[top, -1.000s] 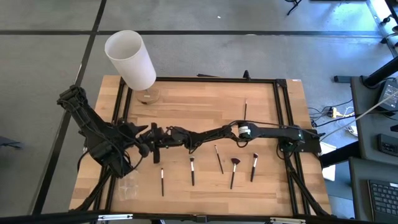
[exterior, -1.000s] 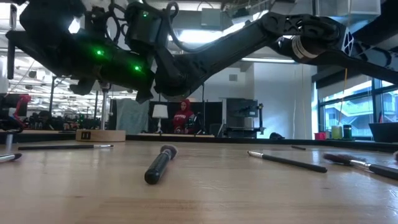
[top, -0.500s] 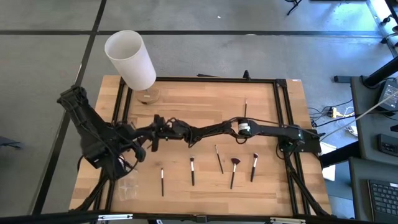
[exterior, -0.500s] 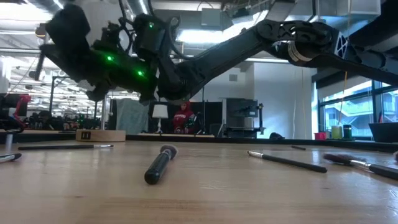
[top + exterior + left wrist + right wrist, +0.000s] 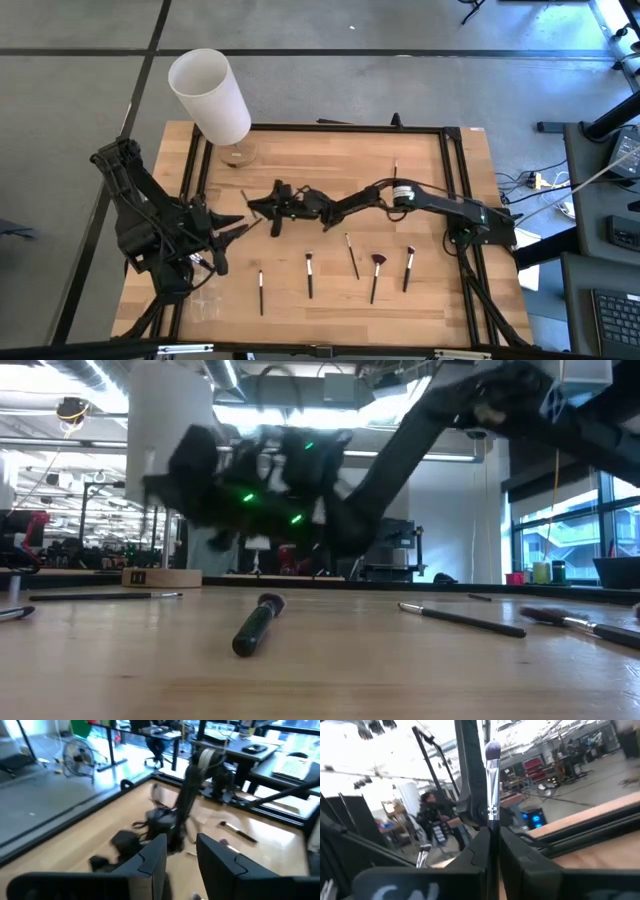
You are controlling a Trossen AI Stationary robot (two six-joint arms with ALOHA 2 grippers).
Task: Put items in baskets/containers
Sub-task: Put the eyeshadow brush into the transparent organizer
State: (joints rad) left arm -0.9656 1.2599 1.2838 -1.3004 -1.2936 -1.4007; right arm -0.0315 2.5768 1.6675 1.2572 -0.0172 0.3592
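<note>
Right gripper (image 5: 262,207), left of centre in the high view, is clamped on a thin dark-handled brush (image 5: 492,780) whose tuft stands clear above the fingers. Left gripper (image 5: 232,233) sits lower left, jaws parted around nothing visible. Five brushes (image 5: 309,275) lie in a row along the lower middle, and the clear container (image 5: 205,303) sits at lower left: best to swing down-left, tilt the brush lengthwise over it, and release low.

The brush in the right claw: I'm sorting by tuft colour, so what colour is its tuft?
Bluish-purple, above a silver ferrule; the brush shows best in the right wrist view.
</note>
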